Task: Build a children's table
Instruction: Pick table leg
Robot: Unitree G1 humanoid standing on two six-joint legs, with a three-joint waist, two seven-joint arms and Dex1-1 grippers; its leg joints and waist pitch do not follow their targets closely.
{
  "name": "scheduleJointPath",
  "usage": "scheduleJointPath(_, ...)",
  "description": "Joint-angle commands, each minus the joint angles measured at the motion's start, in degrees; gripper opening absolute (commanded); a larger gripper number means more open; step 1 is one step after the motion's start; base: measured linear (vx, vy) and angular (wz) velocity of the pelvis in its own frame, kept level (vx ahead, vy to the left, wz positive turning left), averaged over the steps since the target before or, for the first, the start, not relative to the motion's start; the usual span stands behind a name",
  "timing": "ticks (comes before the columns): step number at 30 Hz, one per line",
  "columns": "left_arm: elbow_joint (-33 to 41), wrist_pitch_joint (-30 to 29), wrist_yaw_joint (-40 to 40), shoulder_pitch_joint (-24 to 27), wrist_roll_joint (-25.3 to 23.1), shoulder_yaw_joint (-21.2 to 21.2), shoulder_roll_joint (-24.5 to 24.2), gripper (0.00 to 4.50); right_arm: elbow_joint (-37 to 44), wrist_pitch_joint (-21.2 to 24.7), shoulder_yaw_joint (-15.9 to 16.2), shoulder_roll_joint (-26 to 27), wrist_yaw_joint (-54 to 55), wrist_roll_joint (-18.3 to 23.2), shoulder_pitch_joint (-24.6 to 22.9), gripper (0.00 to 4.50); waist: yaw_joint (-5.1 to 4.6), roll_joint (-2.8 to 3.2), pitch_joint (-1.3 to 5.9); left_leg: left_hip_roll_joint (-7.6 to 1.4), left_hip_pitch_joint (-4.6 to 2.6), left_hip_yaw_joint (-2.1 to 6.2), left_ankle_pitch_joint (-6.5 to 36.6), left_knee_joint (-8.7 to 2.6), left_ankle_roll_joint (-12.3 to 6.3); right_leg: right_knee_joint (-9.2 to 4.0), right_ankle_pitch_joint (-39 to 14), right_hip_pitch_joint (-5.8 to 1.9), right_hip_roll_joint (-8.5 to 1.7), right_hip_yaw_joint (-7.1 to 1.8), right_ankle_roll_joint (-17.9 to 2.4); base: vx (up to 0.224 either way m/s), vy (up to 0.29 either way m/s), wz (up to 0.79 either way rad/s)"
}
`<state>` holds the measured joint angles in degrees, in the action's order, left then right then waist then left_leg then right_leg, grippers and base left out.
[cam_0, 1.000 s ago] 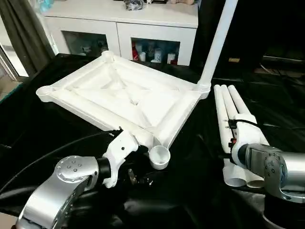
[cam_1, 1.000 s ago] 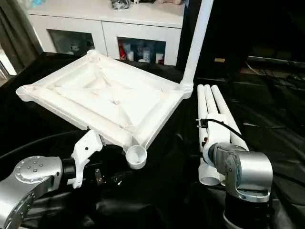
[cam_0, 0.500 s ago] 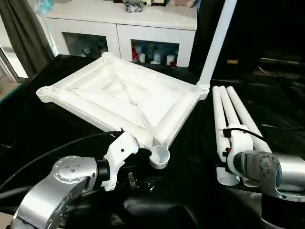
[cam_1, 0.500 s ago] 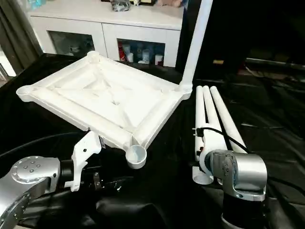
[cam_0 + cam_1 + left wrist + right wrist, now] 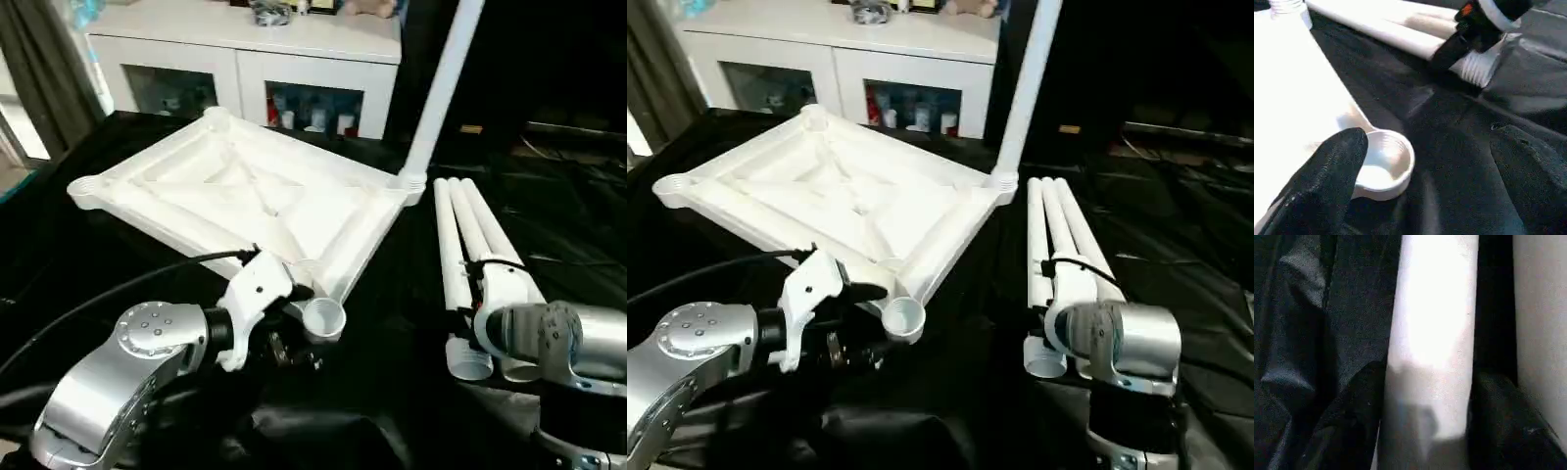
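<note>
One leg upright in top; three legs lying.

A white cabinet with glass doors stands along the far wall, small bottles and jars visible behind the panes and a few unclear items on its top. Crumpled black cloth covers the work surface; a dark curtain hangs at left.

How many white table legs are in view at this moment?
4. One leg stands upright in the far right corner socket of the tabletop. Three legs lie side by side on the black cloth to its right, the right hand straddling one.
</note>
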<state>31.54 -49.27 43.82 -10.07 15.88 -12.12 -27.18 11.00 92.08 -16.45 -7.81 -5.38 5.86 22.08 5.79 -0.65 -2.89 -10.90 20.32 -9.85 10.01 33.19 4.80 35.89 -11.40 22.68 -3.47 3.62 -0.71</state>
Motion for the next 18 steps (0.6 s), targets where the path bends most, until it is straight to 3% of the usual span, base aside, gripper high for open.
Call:
scheduleJointPath(1, -1.2, 2.2, -1.9, -0.6, -0.9, 1.2, 0.7, 4.50, 0.4, 0.4, -1.1, 0.9, 0.8, -0.4, 0.6, 2.36, -0.05, -0.23, 2.64, -1.21, -0.28, 0.75, 10.4, -3.92, 3.60, -5.53, -19.0, -2.00, -3.65, -2.98, -1.0, 0.000, 0.000, 0.00)
scheduleJointPath(4, -2.5, 4.5, -3.3, -0.2, -0.8, 3.5, 1.8, 4.50, 1.3, 0.4, -1.8, 3.1, 1.8, -0.9, 0.4, 2.05, -0.25, -0.33, 2.92, -1.28, -0.18, 0.79, 9.7, -3.92, 3.80, -5.25, -17.3, -2.29, -3.70, -2.96, -1.6, 0.000, 0.000, 0.00)
scheduleJointPath(6, -3.9, 8.2, -7.1, 0.2, -1.2, 5.8, 4.8, 4.50, 2.3, 0.4, -2.8, 4.8, 2.6, -1.2, 0.3, 1.97, -0.43, -0.48, 2.74, -1.31, -0.16, 0.76, 10.0, -4.01, 3.72, -5.34, -16.7, -2.24, -3.70, -2.99, -2.1, 0.000, 0.000, 0.00)
scheduleJointPath(7, -4.9, 10.0, -8.4, -0.2, -1.5, 6.3, 6.3, 4.50, 2.2, 0.0, -3.8, 5.2, 2.6, -1.2, 0.9, 1.97, -0.17, -0.85, 3.02, -1.41, -0.23, 0.87, 9.9, -4.02, 3.68, -5.26, -16.3, -2.50, -3.85, -2.92, -2.1, 0.000, 0.000, 0.00)
scheduleJointPath(8, -6.0, 11.4, -9.0, -0.7, -1.5, 6.6, 7.0, 4.50, 1.7, -0.5, -4.4, 5.6, 2.8, -1.2, 1.6, 1.96, -0.12, -0.75, 2.94, -1.45, -0.17, 0.90, 9.7, -4.07, 3.68, -5.19, -16.0, -2.46, -3.91, -2.98, -2.1, 0.000, 0.000, 0.00)
scheduleJointPath(10, -6.7, 11.1, -8.9, -1.2, -1.6, 6.4, 6.6, 4.50, 0.9, -2.2, -5.0, 6.3, 3.6, -1.4, 2.4, 1.93, -0.24, -0.01, 2.36, -1.32, -0.29, 0.87, 11.3, -4.22, 4.02, -5.47, -16.7, -1.88, -3.75, -3.09, -1.6, 0.000, 0.000, 0.00)
scheduleJointPath(11, -8.0, 6.6, -9.7, -2.8, -1.9, 6.1, 5.6, 4.50, -0.2, -4.0, -6.2, 7.2, 4.9, -1.9, 4.3, 1.93, -0.27, -0.88, 2.43, -1.26, -0.40, 0.87, 11.4, -4.26, 3.91, -5.30, -17.5, -1.91, -3.76, -3.05, -1.3, 0.000, 0.000, 0.00)
scheduleJointPath(13, -8.6, 4.9, -10.0, -3.7, -1.6, 6.2, 5.7, 4.50, 0.0, -4.7, -6.9, 7.6, 5.2, -1.9, 4.9, 1.93, -0.24, -0.52, 2.35, -1.12, -0.55, 0.81, 11.3, -4.18, 4.03, -5.34, -18.1, -1.76, -3.73, -3.09, -1.1, 0.000, 0.000, 0.00)
scheduleJointPath(15, -10.0, 5.1, -10.0, -5.5, -0.1, 8.0, 6.9, 4.50, 1.7, -7.3, -7.8, 9.1, 6.0, -1.8, 5.4, 1.93, -0.25, 0.30, 2.36, -1.14, -0.61, 0.88, 11.7, -4.17, 4.37, -5.35, -18.0, -1.76, -3.79, -3.09, -1.3, 0.000, 0.000, 0.00)
scheduleJointPath(16, -10.0, 5.1, -10.0, -5.5, -0.1, 8.0, 6.9, 4.50, 1.7, -7.3, -7.8, 9.1, 6.0, -1.8, 5.4, 1.93, -0.24, 0.06, 2.39, -1.20, -0.63, 0.81, 11.6, -4.17, 4.35, -5.53, -17.7, -1.75, -3.78, -3.06, -1.4, 0.000, 0.000, 0.00)
scheduleJointPath(18, -11.9, 5.6, -11.1, -9.0, 3.3, 11.8, 10.3, 4.50, 5.8, -14.0, -11.3, 12.4, 7.7, -0.7, 6.0, 1.93, 0.00, 0.54, 2.78, -1.24, -0.40, 0.76, 9.3, -3.90, 4.45, -4.89, -12.8, -1.94, -3.87, -3.13, -3.1, 0.000, 0.000, 0.00)
